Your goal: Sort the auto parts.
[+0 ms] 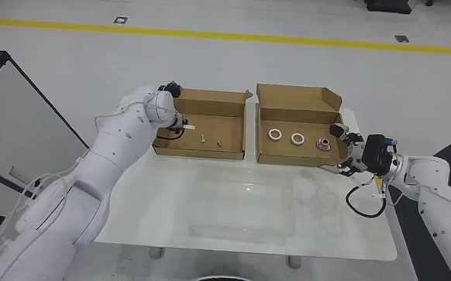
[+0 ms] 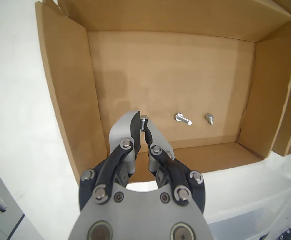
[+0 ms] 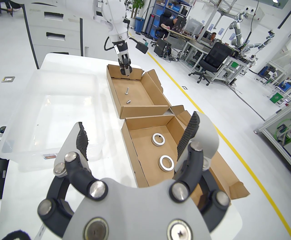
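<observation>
Two bolts lie loose on the floor of the left box [image 2: 68, 91], the long bolt [image 2: 183, 119] and the short bolt [image 2: 209, 118], close to each other near the front wall. That box sits just left of centre in the top view. A third bolt [image 2: 143, 126] is pinched in the left hand [image 2: 142, 118], whose fingers are nearly closed on the thread with the head poking past the tips. The hand is over the box's left end, just inside the side wall. Judged step: drop this bolt in with the others. You are close to the corner, so come a little further toward the box's middle before letting go, or the bolt may clip the wall and hop onto the tabletop [image 1: 166, 214]. Height over the floor is hard to read, so go low first; a small bolt bounces and rolls. Open the fingers just enough to free it, then lift straight up so the pads don't drag it. Avoid landing it on the two loose bolts. The right hand [image 3: 137, 121] is wide open and holds nothing. It sits at the right edge of the right box [image 3: 129, 145], centre-right in the top view, which holds two rings [image 3: 158, 139] [image 3: 166, 162] and a brownish round part [image 1: 323, 143]. Leave that hand parked there, well clear of the drop. The clear bin [image 3: 13, 127] is on the tabletop in front of the boxes.
</observation>
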